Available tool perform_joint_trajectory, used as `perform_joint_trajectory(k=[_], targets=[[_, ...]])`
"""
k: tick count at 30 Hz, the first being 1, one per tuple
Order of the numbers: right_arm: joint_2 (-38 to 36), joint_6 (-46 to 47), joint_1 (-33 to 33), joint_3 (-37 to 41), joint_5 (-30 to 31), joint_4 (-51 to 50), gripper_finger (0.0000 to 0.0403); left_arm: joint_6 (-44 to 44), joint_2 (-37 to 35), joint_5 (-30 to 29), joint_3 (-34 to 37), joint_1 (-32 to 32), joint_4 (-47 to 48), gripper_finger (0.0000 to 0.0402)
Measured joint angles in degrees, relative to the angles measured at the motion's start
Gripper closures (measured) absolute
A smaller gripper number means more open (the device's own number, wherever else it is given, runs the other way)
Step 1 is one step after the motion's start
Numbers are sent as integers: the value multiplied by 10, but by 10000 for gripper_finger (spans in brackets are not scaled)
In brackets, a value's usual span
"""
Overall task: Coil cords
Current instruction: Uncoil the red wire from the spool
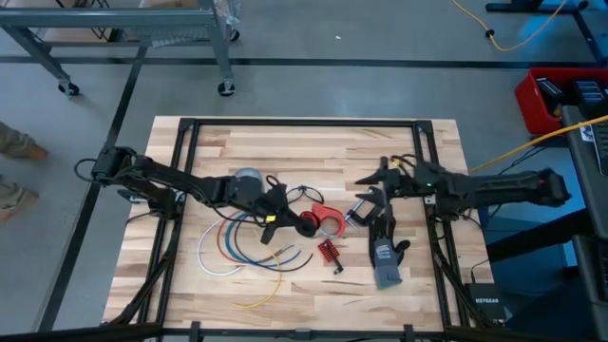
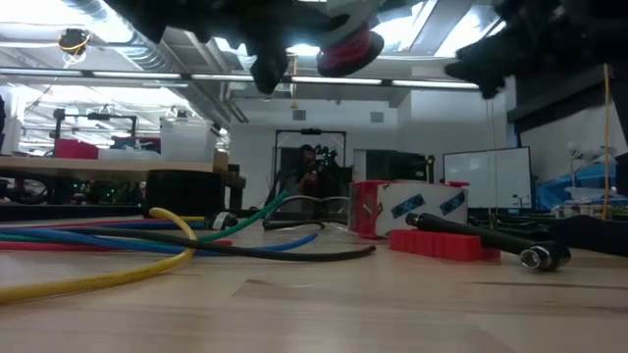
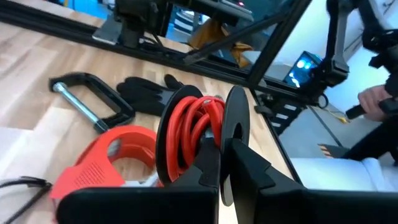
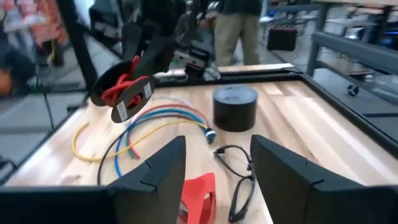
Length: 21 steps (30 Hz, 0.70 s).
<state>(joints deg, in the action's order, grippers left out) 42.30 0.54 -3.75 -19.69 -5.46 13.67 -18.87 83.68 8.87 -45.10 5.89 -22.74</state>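
The left gripper was shut tight on a black round spool wound with thin red cord, held above the table. The cord looked light and bendy (likely to slip loose), so the stiff spool rim seemed the best place to hold. The right gripper was moving nearby, fingers apart.

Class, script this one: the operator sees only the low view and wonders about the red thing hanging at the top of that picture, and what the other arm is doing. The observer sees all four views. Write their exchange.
Operator: What is that red thing at the top of my picture?
Observer: It is the red cord spool, with red cord wound round it, pinched between the shut fingers of the left gripper.
Operator: And the other arm? I see only a dark shape up there.
Observer: The right gripper is open and holds nothing. It points across the table toward the spool, with the red tape dispenser on the table between them.
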Motion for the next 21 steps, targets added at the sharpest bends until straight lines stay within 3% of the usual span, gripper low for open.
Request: perform_joint_trajectory(k=[9, 14, 21], targets=[[221, -65, 0, -167, -115, -19, 217, -5, 0, 6, 0, 0, 22, 398], [275, -126, 0, -245, -123, -77, 217, -6, 0, 6, 0, 0, 49, 398], [331, -178, 7, -294, -157, -86, 217, -6, 1, 6, 0, 0, 53, 398]])
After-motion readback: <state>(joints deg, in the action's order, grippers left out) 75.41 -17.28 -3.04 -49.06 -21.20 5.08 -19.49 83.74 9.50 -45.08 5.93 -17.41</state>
